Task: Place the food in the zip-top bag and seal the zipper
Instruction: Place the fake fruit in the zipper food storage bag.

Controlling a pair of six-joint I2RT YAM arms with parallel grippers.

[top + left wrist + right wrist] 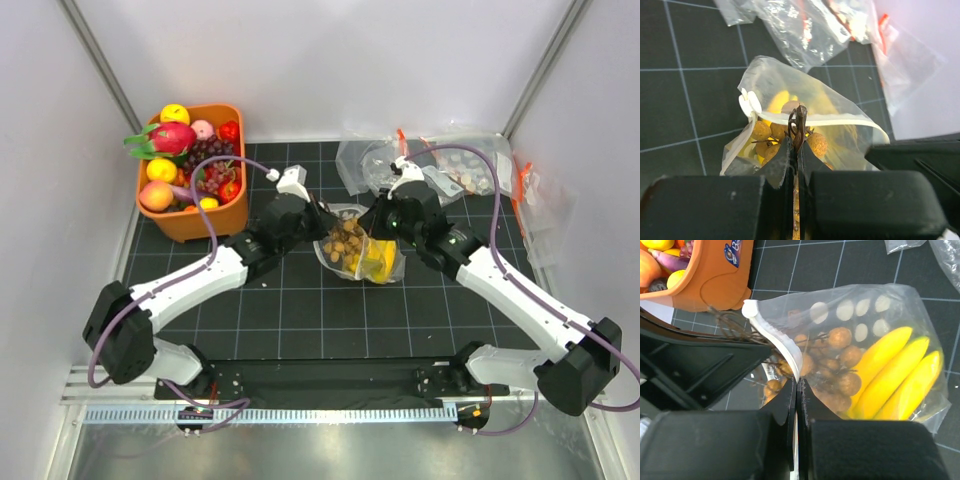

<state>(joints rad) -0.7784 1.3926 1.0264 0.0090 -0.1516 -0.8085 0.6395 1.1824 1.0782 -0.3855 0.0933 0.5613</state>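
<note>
Zip-top bag (340, 218) lies mid surface (300, 310) between both arms, yellow banana bunch (895, 375) and brown ball cluster (837, 365) inside it, mouth not fully sealed. Left end effector (796, 145) is pinched narrow on the cluster's brown stem, which sticks up between the tips at the bag mouth; right end effector (797, 385) is clamped narrow on the white zipper (775, 337) at the bag's mouth edge. Peach (155, 195) sits in the orange basket (190, 228) at far left with other toy fruit, and spare clear bags (455, 165) lie at far right.
</note>
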